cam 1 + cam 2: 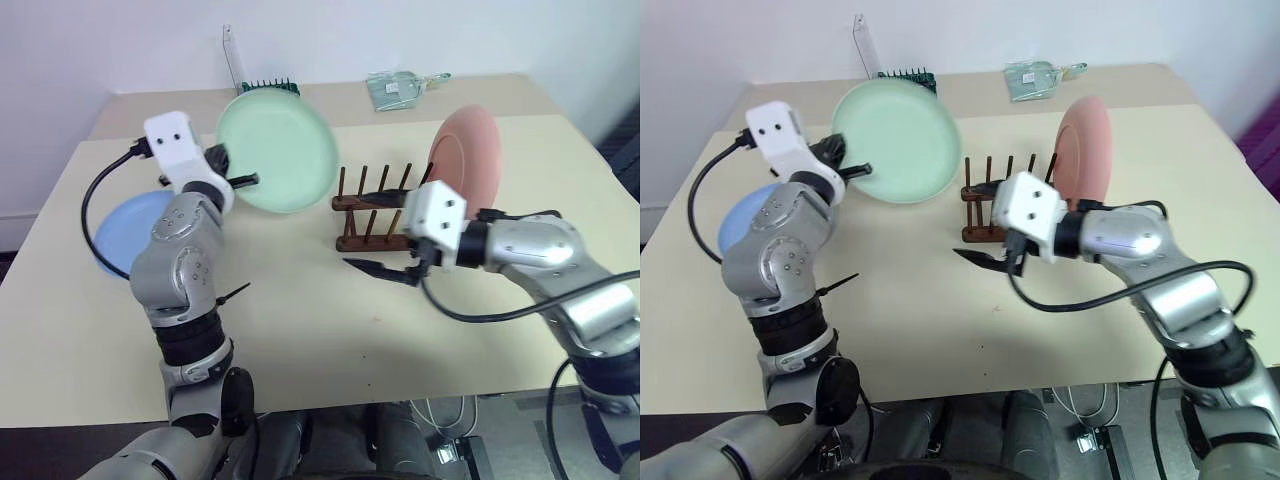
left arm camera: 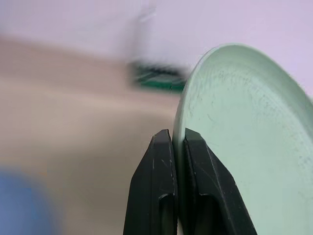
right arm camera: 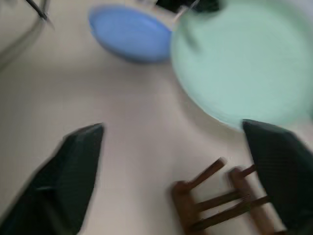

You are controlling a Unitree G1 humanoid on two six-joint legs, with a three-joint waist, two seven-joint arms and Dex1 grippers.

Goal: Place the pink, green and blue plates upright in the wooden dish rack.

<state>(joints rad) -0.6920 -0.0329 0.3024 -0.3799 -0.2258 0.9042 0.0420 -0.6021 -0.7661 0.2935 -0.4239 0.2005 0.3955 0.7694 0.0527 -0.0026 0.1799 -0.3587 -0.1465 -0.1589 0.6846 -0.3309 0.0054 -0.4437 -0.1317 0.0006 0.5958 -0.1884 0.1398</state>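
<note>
My left claw (image 1: 243,181) pinches the green plate (image 1: 278,148) by its rim, raised; my right claw (image 3: 176,181) hangs spread before the rack (image 1: 375,212).

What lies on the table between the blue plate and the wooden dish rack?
Nothing rests there: in the right wrist view, bare table runs from the blue plate to the wooden dish rack. The green plate hangs above, held by the left pincer.
</note>
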